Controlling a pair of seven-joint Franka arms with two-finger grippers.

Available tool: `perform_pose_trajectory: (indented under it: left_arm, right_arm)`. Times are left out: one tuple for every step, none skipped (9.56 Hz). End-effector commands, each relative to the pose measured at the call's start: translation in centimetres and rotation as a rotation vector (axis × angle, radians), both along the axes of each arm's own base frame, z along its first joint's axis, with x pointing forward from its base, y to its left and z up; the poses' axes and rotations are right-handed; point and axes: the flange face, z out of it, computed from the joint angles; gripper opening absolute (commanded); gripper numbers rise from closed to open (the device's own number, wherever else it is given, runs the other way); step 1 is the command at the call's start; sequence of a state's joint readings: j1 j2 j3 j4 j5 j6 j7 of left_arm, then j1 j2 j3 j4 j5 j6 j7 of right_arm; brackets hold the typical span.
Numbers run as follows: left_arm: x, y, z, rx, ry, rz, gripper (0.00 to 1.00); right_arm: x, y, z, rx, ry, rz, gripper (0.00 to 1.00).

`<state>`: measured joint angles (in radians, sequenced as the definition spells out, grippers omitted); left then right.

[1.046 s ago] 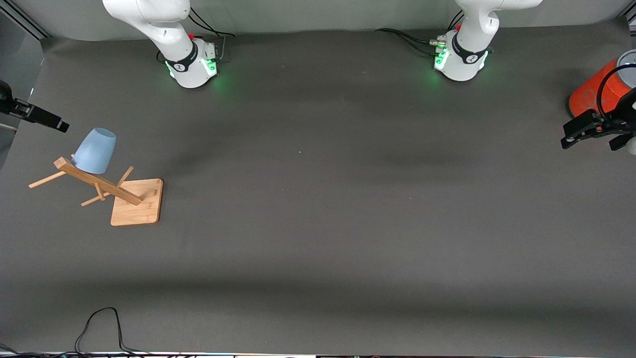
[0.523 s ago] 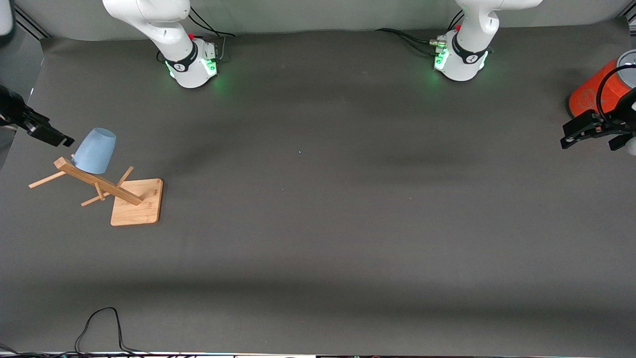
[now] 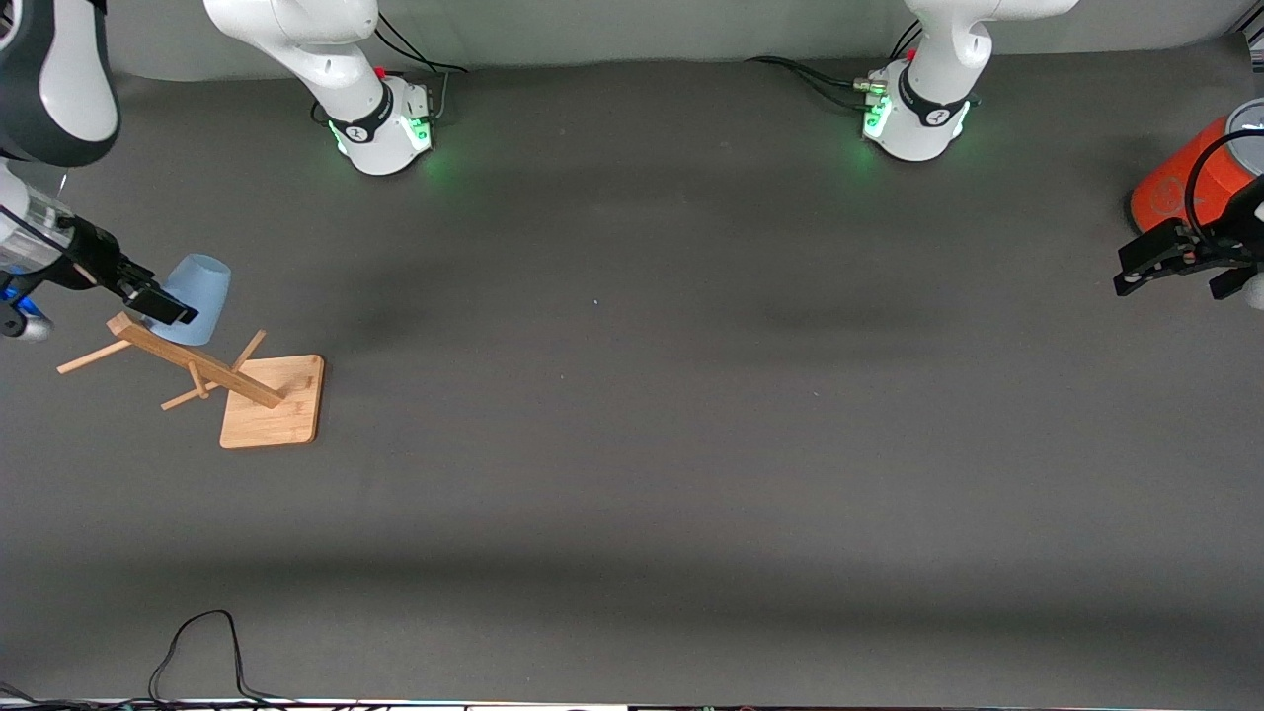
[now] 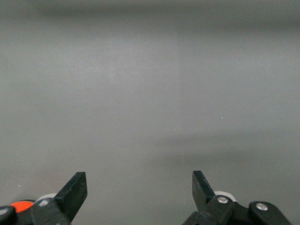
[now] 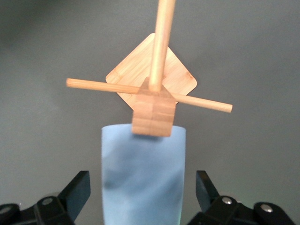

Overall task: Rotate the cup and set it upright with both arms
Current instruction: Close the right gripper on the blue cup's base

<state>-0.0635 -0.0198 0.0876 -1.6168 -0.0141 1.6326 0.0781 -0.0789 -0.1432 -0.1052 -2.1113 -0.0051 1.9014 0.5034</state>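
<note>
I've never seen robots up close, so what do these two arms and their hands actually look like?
Both arms are glossy white and rounded, with black bands at the joints. Each round base glows green, and black cables trail from it. The right hand and the left hand are black, each with two flat fingers tapering to angled tips, fixed with small silver screws.

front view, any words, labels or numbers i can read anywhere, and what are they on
None can be read.
Orange cylinder: a faint round mark on its side, too blurred to read.
Arm bases: a small white mark on each black band, too small to read.
Cup, wooden stand: no text visible.
</note>
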Motion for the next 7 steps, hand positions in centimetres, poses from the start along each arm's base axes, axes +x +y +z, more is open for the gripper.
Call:
perform_pose_trajectory:
  left_arm:
    - [-0.07, 0.13, 0.17, -0.006, 0.006, -0.001, 1.0]
    - [-0.09, 0.13, 0.16, -0.006, 0.008, -0.001, 1.0]
    - [-0.09, 0.13, 0.16, -0.006, 0.008, -0.003, 1.0]
    - [-0.14, 0.13, 0.12, -0.006, 0.012, -0.001, 1.0]
    - [-0.11, 0.13, 0.15, -0.006, 0.009, -0.001, 1.0]
    - [-0.07, 0.13, 0.17, -0.006, 0.006, -0.001, 1.0]
    - [-0.14, 0.13, 0.12, -0.006, 0.012, -0.001, 1.0]
  right_arm:
    - [-0.59, -0.36, -1.33, -0.001, -0.027, -0.017, 1.0]
    - [-0.5, -0.29, -1.68, -0.001, -0.022, -0.015, 1.0]
    - [-0.45, -0.29, -1.69, 0.0, -0.022, -0.017, 1.0]
    - [-0.36, -0.21, -1.99, 0.0, -0.016, -0.02, 0.92]
    - [-0.31, -0.21, -1.91, 0.001, -0.019, -0.02, 0.69]
    - [-0.28, -0.22, -1.84, 0.001, -0.021, -0.018, 0.54]
    - [-0.23, -0.15, -1.76, 0.0, -0.022, -0.015, 0.52]
